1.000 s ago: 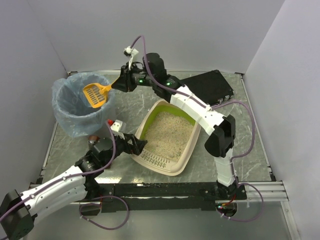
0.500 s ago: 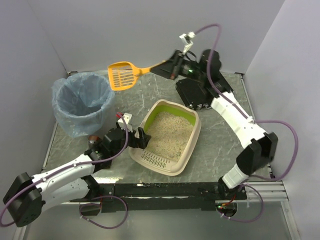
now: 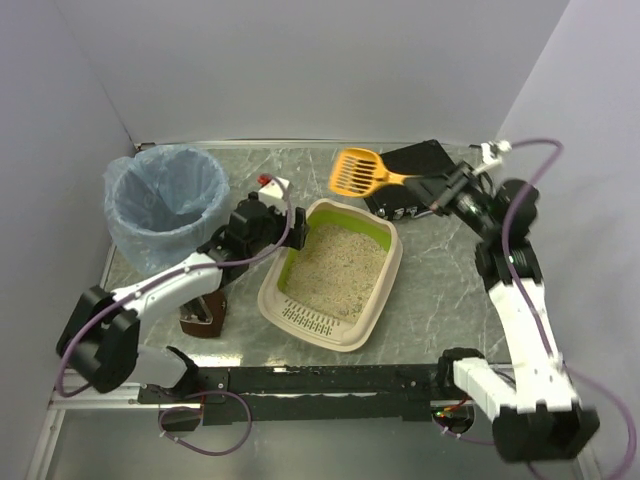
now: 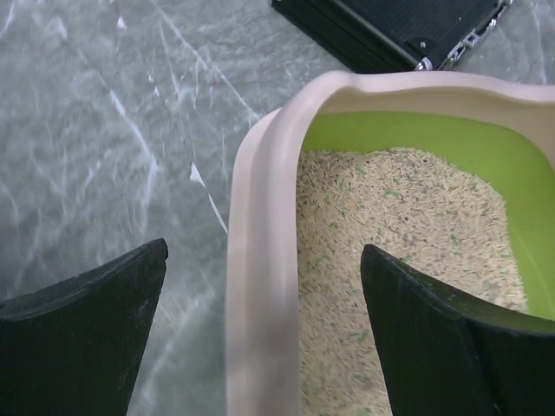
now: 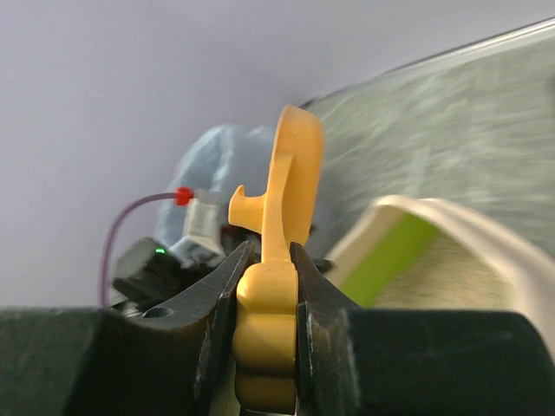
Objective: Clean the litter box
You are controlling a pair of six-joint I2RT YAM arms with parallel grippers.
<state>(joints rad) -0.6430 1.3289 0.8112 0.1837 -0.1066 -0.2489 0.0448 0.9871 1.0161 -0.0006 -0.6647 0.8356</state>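
Scoop (image 3: pixel 357 171) swung off bin (image 3: pixel 130 232) toward litter box (image 3: pixel 392 280), right tool (image 3: pixel 432 190) clamped on it; left tool (image 3: pixel 293 228) apart astride rim.

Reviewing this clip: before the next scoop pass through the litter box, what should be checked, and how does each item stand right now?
1. Grip on the tool: right gripper shut on the handle of the yellow scoop: ok.
2. Scoop head empty: no clump visible on it: ok.
3. Box braced: left gripper open, its fingers either side of the litter box side rim, not clamped: not ok.
4. Scoop over the granules: in the overhead view the head sits past the far rim: not ok.
5. Waste left in the granules: cannot tell.
6. Mouth of the bin open: ok.
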